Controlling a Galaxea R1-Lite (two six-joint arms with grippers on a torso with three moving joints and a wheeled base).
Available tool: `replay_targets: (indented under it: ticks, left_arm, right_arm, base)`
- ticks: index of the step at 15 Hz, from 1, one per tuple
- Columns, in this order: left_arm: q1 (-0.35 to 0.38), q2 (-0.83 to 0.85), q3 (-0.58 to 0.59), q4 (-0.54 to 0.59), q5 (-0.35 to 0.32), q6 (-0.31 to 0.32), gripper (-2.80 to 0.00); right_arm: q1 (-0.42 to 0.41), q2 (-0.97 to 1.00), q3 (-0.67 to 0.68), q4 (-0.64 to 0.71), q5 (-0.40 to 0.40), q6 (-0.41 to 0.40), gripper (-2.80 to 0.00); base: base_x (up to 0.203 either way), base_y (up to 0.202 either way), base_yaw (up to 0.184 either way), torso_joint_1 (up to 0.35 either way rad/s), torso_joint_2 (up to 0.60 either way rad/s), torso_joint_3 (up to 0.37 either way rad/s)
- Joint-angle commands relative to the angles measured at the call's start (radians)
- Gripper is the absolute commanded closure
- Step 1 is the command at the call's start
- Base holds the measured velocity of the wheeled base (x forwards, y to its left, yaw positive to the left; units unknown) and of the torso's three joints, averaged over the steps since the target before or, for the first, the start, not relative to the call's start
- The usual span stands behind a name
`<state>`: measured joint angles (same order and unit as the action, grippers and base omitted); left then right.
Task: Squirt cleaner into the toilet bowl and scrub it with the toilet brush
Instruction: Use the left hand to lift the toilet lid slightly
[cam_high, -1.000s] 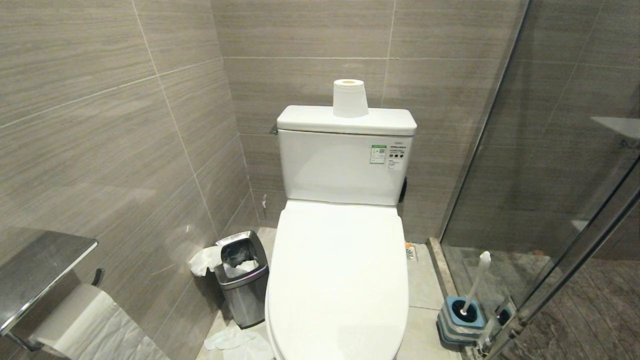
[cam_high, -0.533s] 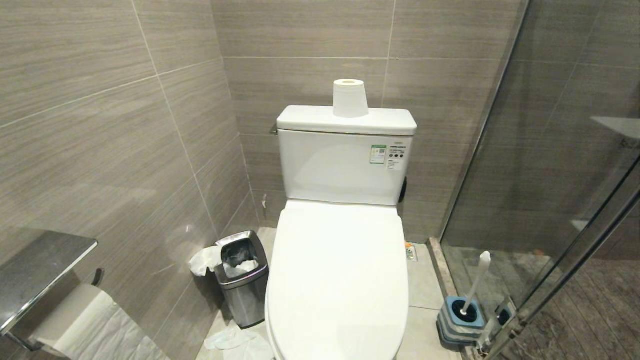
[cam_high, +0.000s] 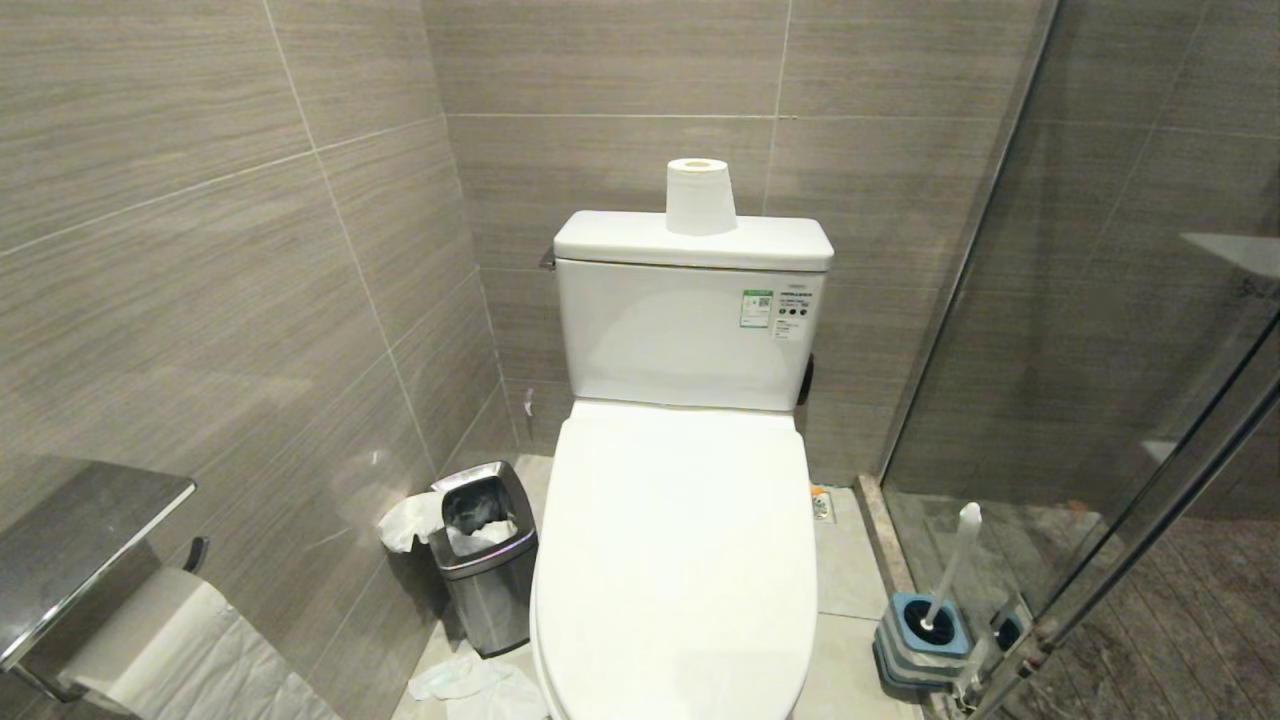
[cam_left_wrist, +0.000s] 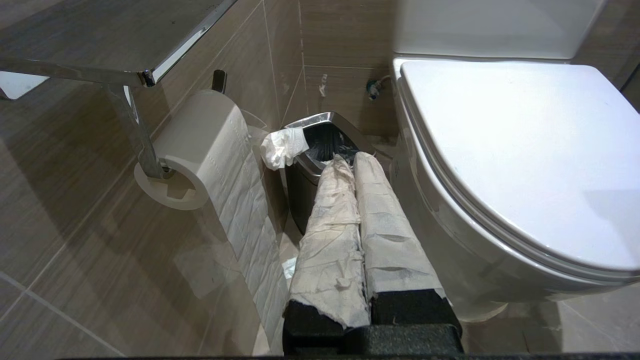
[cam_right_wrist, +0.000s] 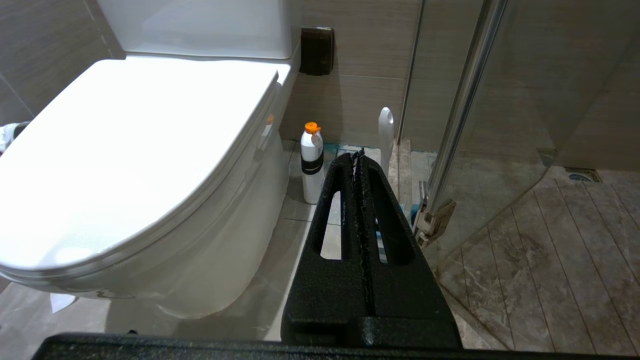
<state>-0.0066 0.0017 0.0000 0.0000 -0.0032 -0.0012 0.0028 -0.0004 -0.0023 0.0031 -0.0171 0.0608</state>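
In the tiled stall, nothing has begun: the toilet bowl (cam_high: 675, 560) sits centre with its lid down.

First the lid must be lifted; the toilet brush (cam_high: 945, 575) stands in its holder at right, a white orange-capped bottle (cam_right_wrist: 312, 162) beside the bowl. The left gripper (cam_left_wrist: 352, 162) and right gripper (cam_right_wrist: 357, 160) are closed, empty. The cistern sticker (cam_high: 780, 305) is unreadable.

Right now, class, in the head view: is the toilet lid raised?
No: the toilet lid lies flat, closed over the bowl, below the tank.

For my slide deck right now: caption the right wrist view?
Shut right gripper points toward a white bottle and toilet brush beside the lidded toilet bowl.
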Motion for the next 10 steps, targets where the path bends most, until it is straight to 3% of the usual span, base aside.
replay_targets:
  ticks: [1,10]
  left_arm:
    - [0.0,0.001,0.002,0.0,0.0,0.0,0.0]
    - [-0.001,0.001,0.002,0.0,0.0,0.0,0.0]
  right_arm:
    - [0.0,0.0,0.001,0.0,0.0,0.001,0.0]
    - [0.0,0.0,-0.001,0.0,0.0,0.001,0.0]
  base:
    - [0.0,0.0,0.0,0.0,0.0,0.0]
    - [0.0,0.0,0.0,0.0,0.0,0.0]
